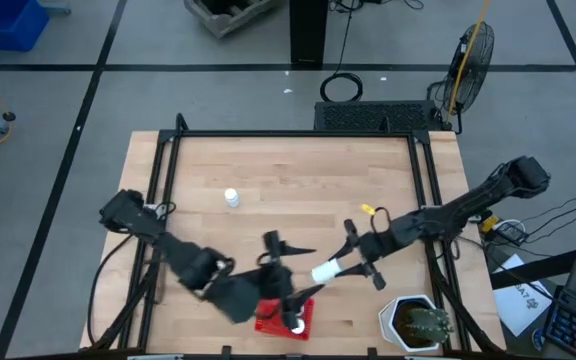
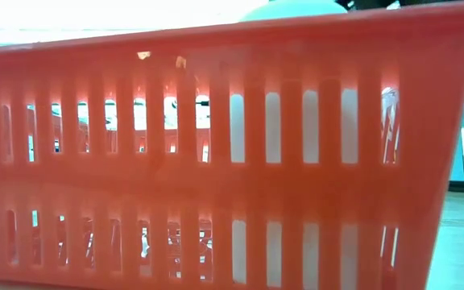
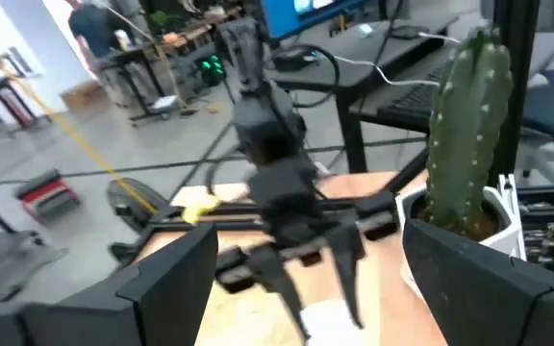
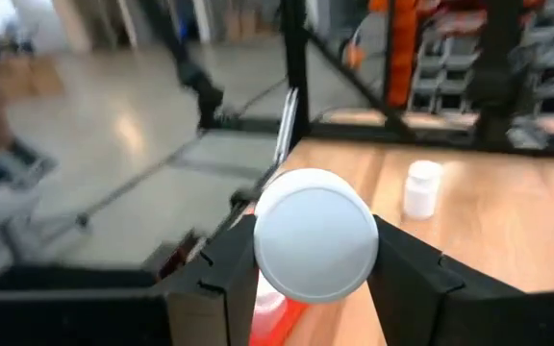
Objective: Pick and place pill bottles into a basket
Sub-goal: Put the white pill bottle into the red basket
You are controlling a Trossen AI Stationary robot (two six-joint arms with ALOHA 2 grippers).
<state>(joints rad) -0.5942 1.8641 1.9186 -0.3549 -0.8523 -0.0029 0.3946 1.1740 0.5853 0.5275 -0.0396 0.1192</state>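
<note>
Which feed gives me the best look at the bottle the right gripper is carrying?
The right wrist view: the held bottle fills the middle, end-on between the right gripper's fingers. The high view shows it small, beside the red basket. The left wrist view catches only a blurred edge; the low view shows only basket wall.

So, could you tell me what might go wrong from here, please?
The two arms may clash: the left gripper hangs open over the red basket while the right gripper, closed on a bottle, is right beside it.

The held bottle lies sideways between the fingers, so it might roll or bounce off the basket rim when let go.

The cactus pot stands near the right arm and might get knocked.
</note>
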